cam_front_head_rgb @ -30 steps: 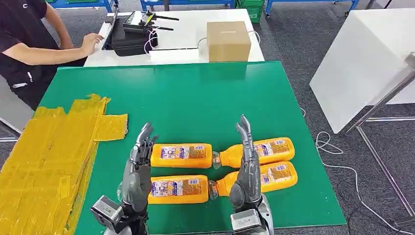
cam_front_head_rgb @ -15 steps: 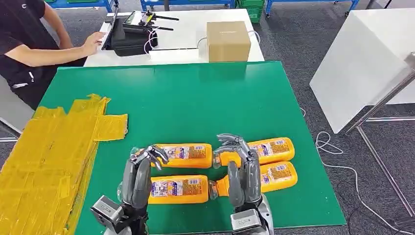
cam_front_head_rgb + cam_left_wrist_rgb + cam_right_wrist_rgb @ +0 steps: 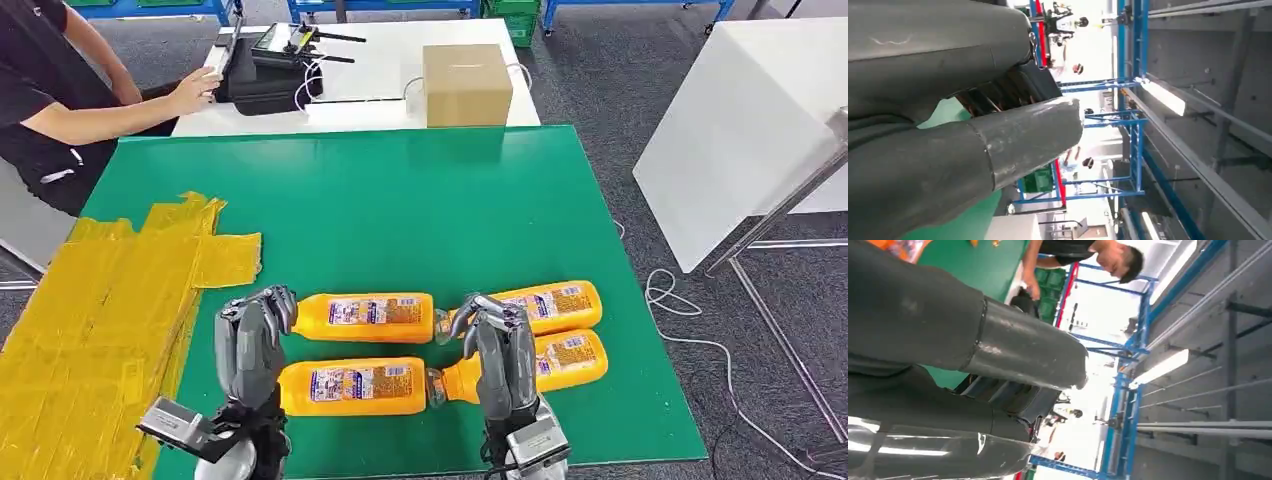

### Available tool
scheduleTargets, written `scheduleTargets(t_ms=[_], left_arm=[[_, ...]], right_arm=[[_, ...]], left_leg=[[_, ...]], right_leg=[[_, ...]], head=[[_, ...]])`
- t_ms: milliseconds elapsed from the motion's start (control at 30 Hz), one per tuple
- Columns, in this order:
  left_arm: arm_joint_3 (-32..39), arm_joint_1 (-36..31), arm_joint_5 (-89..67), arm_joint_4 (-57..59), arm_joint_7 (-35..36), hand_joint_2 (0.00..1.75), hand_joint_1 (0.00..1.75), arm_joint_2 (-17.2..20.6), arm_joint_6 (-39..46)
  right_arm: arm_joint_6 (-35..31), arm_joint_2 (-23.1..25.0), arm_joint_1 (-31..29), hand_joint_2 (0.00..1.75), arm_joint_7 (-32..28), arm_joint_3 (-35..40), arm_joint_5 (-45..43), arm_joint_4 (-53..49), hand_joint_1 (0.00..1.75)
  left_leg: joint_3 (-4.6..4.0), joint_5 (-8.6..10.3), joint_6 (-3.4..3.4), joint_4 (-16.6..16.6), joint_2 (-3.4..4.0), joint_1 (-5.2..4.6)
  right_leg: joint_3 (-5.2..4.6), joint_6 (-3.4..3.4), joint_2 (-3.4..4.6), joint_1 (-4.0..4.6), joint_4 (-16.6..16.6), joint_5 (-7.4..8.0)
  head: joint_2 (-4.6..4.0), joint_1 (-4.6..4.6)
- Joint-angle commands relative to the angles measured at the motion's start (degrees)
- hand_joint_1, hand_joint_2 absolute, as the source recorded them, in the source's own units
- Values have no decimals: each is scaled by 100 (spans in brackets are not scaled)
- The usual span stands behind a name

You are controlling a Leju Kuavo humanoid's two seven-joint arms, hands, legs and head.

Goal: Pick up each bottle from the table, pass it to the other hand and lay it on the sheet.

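Four orange bottles lie on their sides on the green table (image 3: 400,200): one at the far left (image 3: 365,316), one at the near left (image 3: 350,387), one at the far right (image 3: 555,302) and one at the near right (image 3: 572,358). My left hand (image 3: 250,350) hovers at the left end of the left pair, fingers curled in, holding nothing. My right hand (image 3: 497,355), also curled and holding nothing, is raised in front of the necks of the right pair and hides part of them. The crumpled yellow sheet (image 3: 100,320) covers the table's left side.
A cardboard box (image 3: 466,83) and a black case (image 3: 265,80) stand on the white table (image 3: 370,100) beyond the green one. A person (image 3: 50,90) reaches onto it from the far left. A white table (image 3: 740,120) and floor cables (image 3: 680,310) are to the right.
Both hands went from fingers stretched out to fingers curled in. My left hand has shifted left, off the left bottles. The bottles have not moved.
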Motion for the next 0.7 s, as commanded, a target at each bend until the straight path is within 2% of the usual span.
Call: scheduleTargets(t_ms=[33, 200, 367, 400, 533, 700], left_arm=[[451, -390, 56, 661, -18, 0, 0, 84, -41], [533, -370, 98, 685, -18, 0, 0, 50, -28], [708, -312, 225, 752, -18, 0, 0, 17, -103], [770, -287, 295, 726, -18, 0, 0, 13, -194], [875, -332, 312, 911, -18, 0, 0, -47, -481], [875, -332, 312, 911, -18, 0, 0, -47, -481]], right_arm=[[-37, -176, -236, 0, -164, -484, 457, 700, 0], [-4, -127, -250, 0, -176, -516, 397, 732, 0], [-302, -200, -369, 0, 483, -211, 1297, 1131, 0], [-378, -243, -445, 175, 709, -43, 1680, 1310, 0], [-117, -318, -762, 175, 1398, 538, 2400, 1982, 0], [-117, -318, -762, 175, 1398, 538, 2400, 1982, 0]], left_leg=[[16, 0, -2, -11, -2, 2], [21, -1, -3, -15, 1, 5], [18, 0, -2, -14, 4, 5], [16, -1, -2, -13, 6, 5], [14, -1, -3, -13, 15, 6], [15, 0, -3, -13, 3, 4]], right_leg=[[16, 3, -3, 2, -12, 1], [22, 5, -1, 5, -17, 1], [19, 4, 3, 5, -18, 4], [17, 3, 5, 4, -16, 4], [13, 1, 15, 5, -15, 6], [15, 3, 2, 5, -14, 2]], head=[[0, 0], [0, 2], [0, 2], [0, 2], [0, 2], [0, 0]])
